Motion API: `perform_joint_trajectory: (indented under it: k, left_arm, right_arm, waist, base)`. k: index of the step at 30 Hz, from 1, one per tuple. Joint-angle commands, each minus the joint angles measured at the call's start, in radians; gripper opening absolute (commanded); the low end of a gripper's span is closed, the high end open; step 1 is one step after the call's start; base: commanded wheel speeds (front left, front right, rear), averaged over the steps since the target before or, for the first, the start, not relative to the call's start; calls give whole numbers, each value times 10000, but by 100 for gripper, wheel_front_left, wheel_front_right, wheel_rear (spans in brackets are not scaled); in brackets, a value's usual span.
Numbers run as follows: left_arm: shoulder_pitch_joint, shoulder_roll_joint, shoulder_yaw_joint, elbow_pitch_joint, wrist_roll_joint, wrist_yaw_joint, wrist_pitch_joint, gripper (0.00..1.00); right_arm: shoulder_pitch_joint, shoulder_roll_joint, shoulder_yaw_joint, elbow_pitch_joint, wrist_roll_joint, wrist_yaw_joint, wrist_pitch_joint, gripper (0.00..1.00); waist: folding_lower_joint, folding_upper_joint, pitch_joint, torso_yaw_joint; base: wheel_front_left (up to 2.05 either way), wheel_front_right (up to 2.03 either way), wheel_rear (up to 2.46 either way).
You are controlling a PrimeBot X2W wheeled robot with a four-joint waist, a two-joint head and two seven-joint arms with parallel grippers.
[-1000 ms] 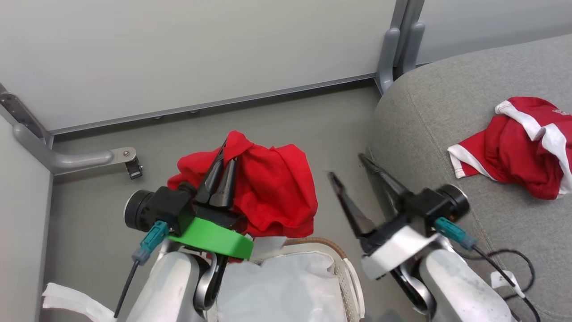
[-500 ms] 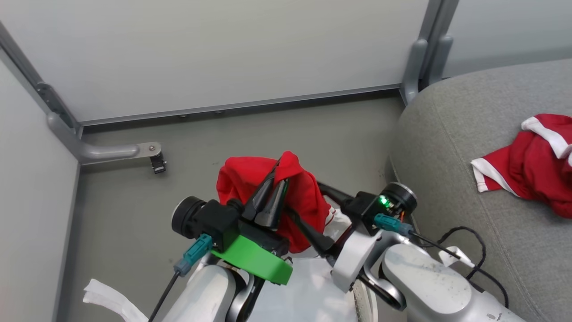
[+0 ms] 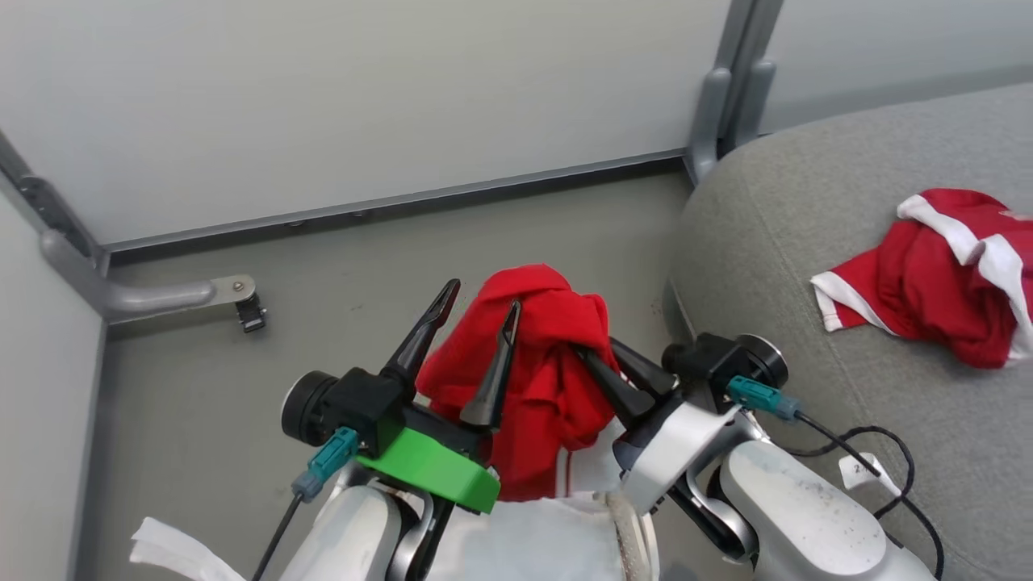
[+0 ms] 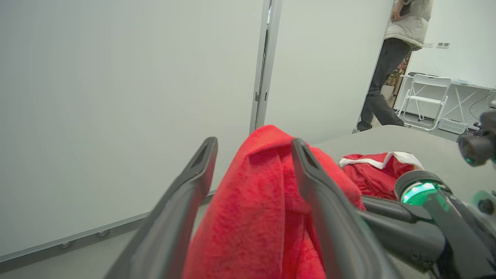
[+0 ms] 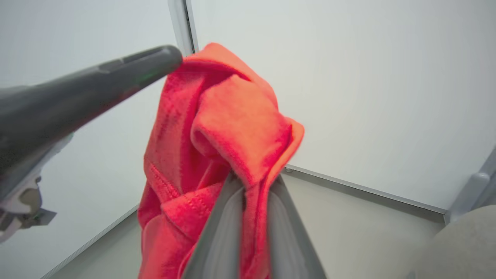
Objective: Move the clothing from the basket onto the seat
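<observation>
A mostly red garment [image 3: 549,363] hangs above the basket [image 3: 628,528], bunched between my two grippers. My right gripper [image 3: 593,349] is shut on a fold of it; in the right wrist view the cloth [image 5: 217,128] is pinched between the two fingers [image 5: 281,217]. My left gripper [image 3: 480,300] is open, its spread fingers [image 4: 193,182] on either side of the cloth [image 4: 255,193] without squeezing it. The other red garment [image 3: 928,274], with white trim, lies crumpled on the grey seat [image 3: 791,202] at the right. The basket's white liner [image 3: 533,541] shows at the bottom edge.
White wall panels with a metal foot bracket [image 3: 186,294] close off the grey floor [image 3: 242,387] behind. A black cable [image 3: 880,452] lies on the seat's near edge. In the left wrist view a person [image 4: 391,66] walks far off beside a white folding chair [image 4: 424,97].
The left gripper has opened and let go of the red garment. The right gripper came in from the right and shut on it. The head camera shifted meanwhile.
</observation>
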Motion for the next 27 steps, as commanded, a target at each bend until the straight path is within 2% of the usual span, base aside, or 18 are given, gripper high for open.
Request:
perform_joint_trajectory:
  k: [1,7,14,21,27]
  left_arm:
    - [141,14,133,34,82,-22,8,100]
    - [129,20,344,277,128,-22,8,100]
    - [-93,28,328,540,266,-23,6,100]
    - [-380,42,314,926,498,-23,8,100]
    - [-612,213,99,1236,578,-23,8,100]
  right_arm:
    - [208,-47,-163,-141,-84,-12,-15,0]
    - [607,-133,-824,-627,-295,-12,-15,0]
    - [723,-234,-1521,-912,-449,-12,-15,0]
    - [-502,-585,-2705,-1509,-698,-12,-17,0]
    - [-2238,-1320,-4226,-1886,-1111,-12,-15,0]
  waist:
    - [0,18,417,-1331]
    - [0,18,810,-3131]
    - [0,18,1187,-4614]
    - [0,18,1772,-5221]
    - [0,18,2433,-5055]
  base:
    - [0,0,0]
    - [0,0,0]
    - [0,0,0]
    - [0,0,0]
    - [0,0,0]
